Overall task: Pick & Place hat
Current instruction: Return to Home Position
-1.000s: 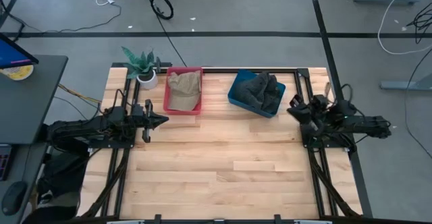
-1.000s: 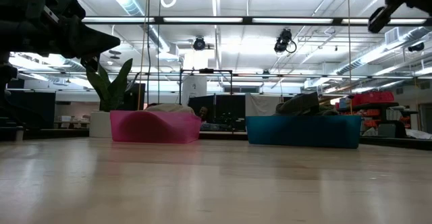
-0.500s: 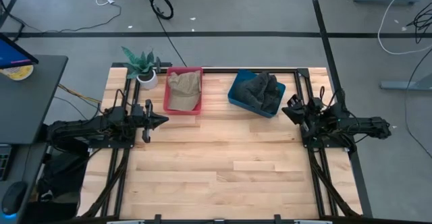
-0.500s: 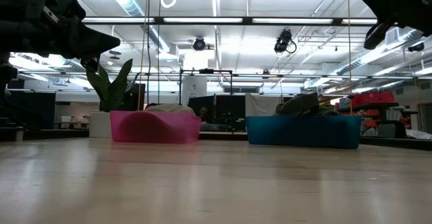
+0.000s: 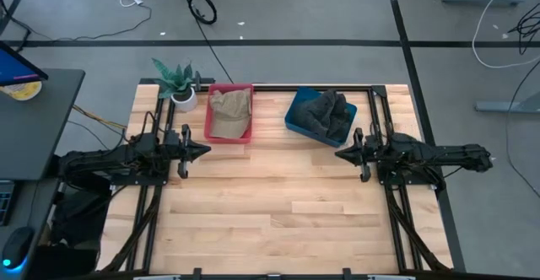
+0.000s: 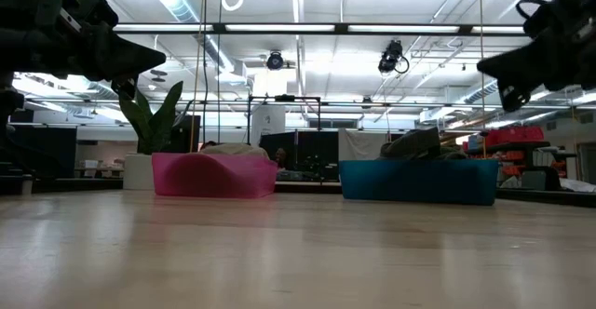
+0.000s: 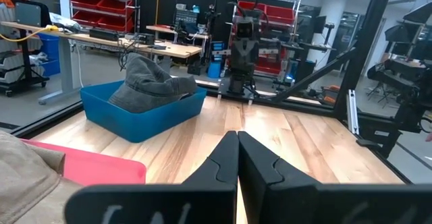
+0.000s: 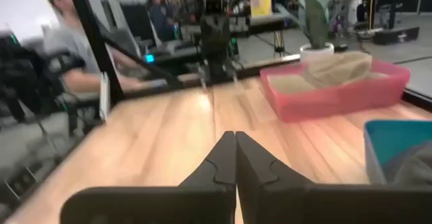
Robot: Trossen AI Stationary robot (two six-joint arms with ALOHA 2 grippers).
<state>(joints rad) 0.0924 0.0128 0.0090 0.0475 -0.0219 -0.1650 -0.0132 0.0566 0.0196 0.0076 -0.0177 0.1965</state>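
Note:
A tan hat lies in a pink bin at the table's far side. To its right, a dark grey hat lies in a blue bin. My left gripper hangs shut and level at the table's left, just near of the pink bin. My right gripper hangs shut and level at the table's right, near of the blue bin. Both point toward the table's middle and hold nothing. The left wrist view shows the grey hat heaped above its bin's rim. The right wrist view shows the tan hat.
A potted plant stands at the far left corner, beside the pink bin. A black frame runs along the table's far and side edges. Bare wood spreads across the middle and near half. A person sits beyond the table.
My right gripper has come down and stretched out toward the table's middle, tipping from a raised, folded pose to level and rolling as it went. It has stayed shut. Both hats and both bins lie as before.

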